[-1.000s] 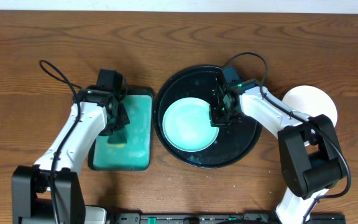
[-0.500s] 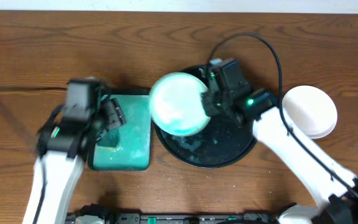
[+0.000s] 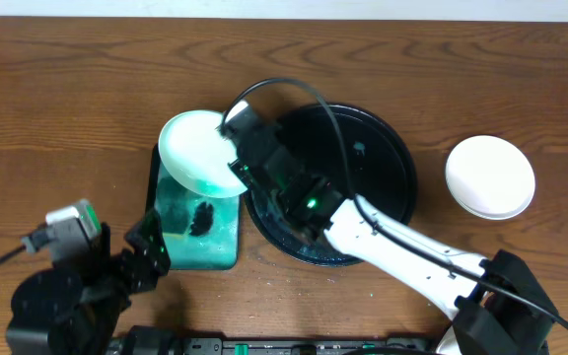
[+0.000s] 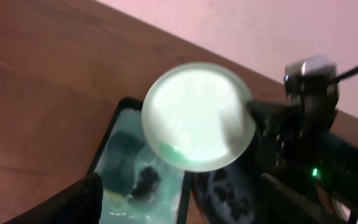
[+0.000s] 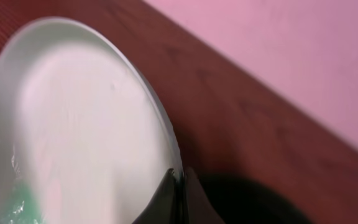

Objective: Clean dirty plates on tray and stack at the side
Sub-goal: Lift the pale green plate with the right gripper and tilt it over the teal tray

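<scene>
A pale mint plate (image 3: 197, 150) hangs tilted over the far end of the teal basin (image 3: 220, 247), with my right gripper (image 3: 237, 170) shut on its right rim. The right wrist view shows the fingers (image 5: 166, 193) pinched on that rim, and a green smear on the plate (image 5: 73, 124) near its lower edge. The black tray (image 3: 383, 168) lies bare to the right. In the left wrist view the plate (image 4: 197, 115) floats above the basin (image 4: 120, 155). My left gripper (image 3: 154, 254) stands open and holds nothing, raised at the basin's near left corner.
A white plate (image 3: 489, 176) sits on the table right of the tray. A dark reflection shows on the basin's wet bottom. My right arm (image 3: 402, 247) stretches across the tray's front.
The right arm lifted the mint plate off the tray and carried it left over the basin. The left gripper opened and pulled back toward the front left.
</scene>
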Robot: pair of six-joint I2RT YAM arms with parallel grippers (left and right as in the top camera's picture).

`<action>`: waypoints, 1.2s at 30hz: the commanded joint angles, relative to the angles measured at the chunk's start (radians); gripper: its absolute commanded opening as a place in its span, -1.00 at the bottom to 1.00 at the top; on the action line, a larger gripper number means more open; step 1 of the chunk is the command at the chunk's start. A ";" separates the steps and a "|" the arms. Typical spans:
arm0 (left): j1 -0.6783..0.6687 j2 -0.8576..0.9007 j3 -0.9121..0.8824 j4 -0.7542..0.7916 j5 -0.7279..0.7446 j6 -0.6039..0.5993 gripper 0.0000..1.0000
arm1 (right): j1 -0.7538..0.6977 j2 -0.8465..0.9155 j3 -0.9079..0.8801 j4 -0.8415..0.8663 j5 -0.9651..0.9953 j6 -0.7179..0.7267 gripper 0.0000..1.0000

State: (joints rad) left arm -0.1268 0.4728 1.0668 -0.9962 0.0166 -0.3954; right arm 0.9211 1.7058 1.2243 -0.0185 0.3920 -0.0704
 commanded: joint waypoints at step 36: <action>0.004 -0.010 -0.005 -0.053 -0.009 0.002 0.60 | 0.252 -0.066 0.010 0.322 0.472 -0.568 -0.98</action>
State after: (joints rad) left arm -0.1268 0.4583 1.0668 -1.0481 0.0162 -0.3954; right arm 1.1618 1.6669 1.2240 0.2966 0.8497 -0.6113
